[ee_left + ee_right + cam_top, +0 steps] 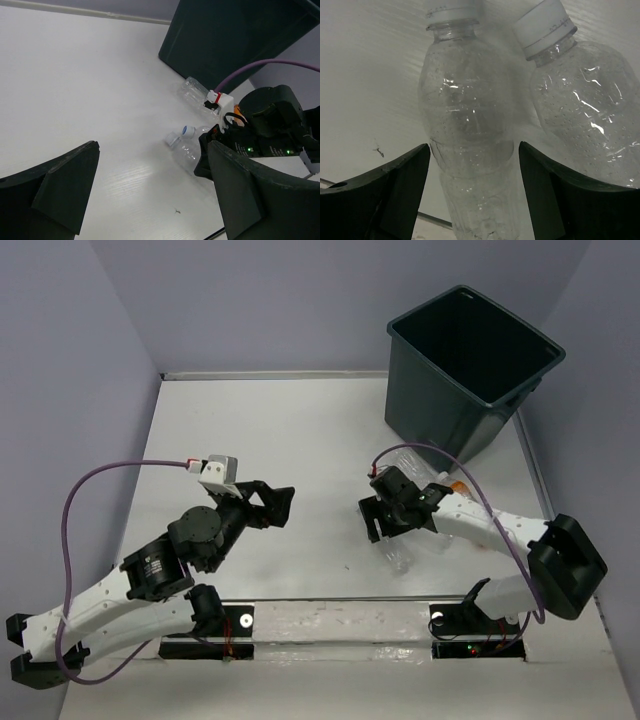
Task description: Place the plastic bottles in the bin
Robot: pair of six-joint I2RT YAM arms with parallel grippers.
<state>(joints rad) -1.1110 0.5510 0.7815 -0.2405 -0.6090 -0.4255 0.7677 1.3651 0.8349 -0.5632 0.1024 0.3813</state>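
The dark grey-green bin (440, 420) stands at the far right; its wall also shows in the left wrist view (220, 45). Two clear plastic bottles lie side by side under my right gripper (383, 523). In the right wrist view the left bottle (465, 125) lies between the open fingers with a gap on each side, and the right bottle (585, 110) lies outside them. My right gripper (472, 185) is open. A third clear bottle (195, 92) lies against the bin's base. My left gripper (283, 506) is open and empty over bare table.
The table's white surface (300, 430) stretches left of the bin. Purple walls close the sides and back. A small dark speck (176, 211) lies on the table. The right arm's purple cable (440, 455) loops near the bin.
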